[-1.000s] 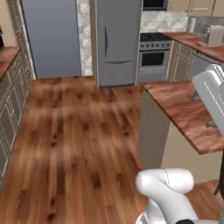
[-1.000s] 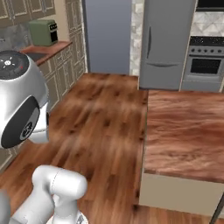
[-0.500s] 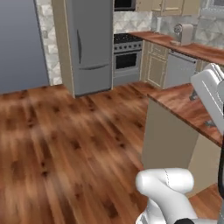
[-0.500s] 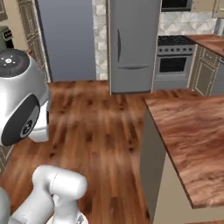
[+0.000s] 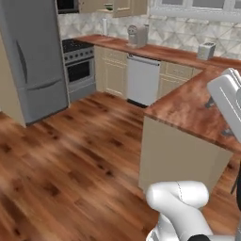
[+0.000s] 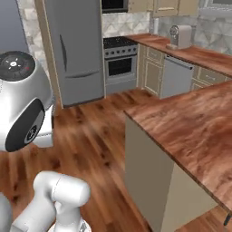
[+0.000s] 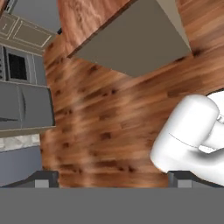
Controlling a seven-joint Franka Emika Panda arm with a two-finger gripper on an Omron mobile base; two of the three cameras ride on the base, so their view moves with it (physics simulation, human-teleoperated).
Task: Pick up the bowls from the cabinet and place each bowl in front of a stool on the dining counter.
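In the hand view my gripper (image 7: 113,179) is open, its two dark fingertips (image 7: 43,179) wide apart with nothing between them, and it looks down on the wood floor beside the beige base of the dining counter (image 7: 131,48). The dining counter (image 5: 188,108) is a reddish-brown slab at the right, and it also fills the right side of the right base view (image 6: 190,131). The tan wall cabinet (image 5: 124,5) hangs at the top, far behind. A small greenish thing (image 5: 109,6) sits in it, too small to name as a bowl. A thin dark stool leg (image 5: 234,183) shows at the right edge.
A grey fridge (image 5: 33,61) stands at the left with a steel stove (image 5: 77,68) beside it. A dishwasher (image 5: 141,80), a coffee machine (image 5: 137,35) and a toaster (image 5: 206,50) line the back counter. Open wood floor (image 5: 70,155) lies between me and the appliances.
The whole picture has swung: the base has turned, so the fridge has slid to the left and the back counter with the wall cabinet has come into view. The gripper stays open.
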